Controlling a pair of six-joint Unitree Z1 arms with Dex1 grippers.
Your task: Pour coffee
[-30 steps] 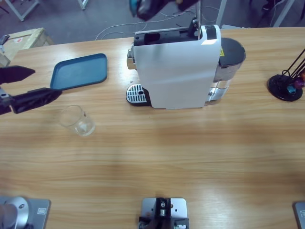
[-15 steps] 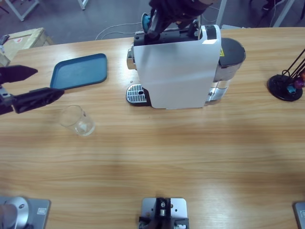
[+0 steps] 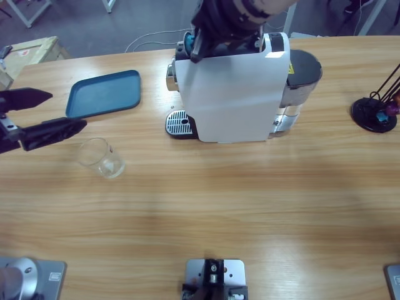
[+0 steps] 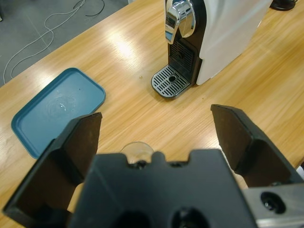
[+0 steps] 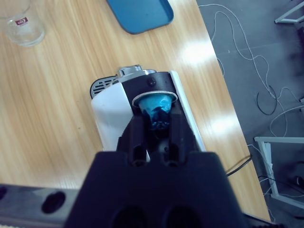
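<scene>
Right fingers [image 5: 153, 127] clenched on crinkled blue capsule [image 5: 155, 110]; left fingers [image 4: 156, 137] spread wide.

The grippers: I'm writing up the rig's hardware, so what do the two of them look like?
The left gripper has two broad, flat, matte black jaws tapering to blunt tips, on a blocky black body with screw holes, beside a silver-grey bracket. The right gripper has the same black body, with narrower-looking ribbed jaws, above a dark grey bar with holes.
</scene>
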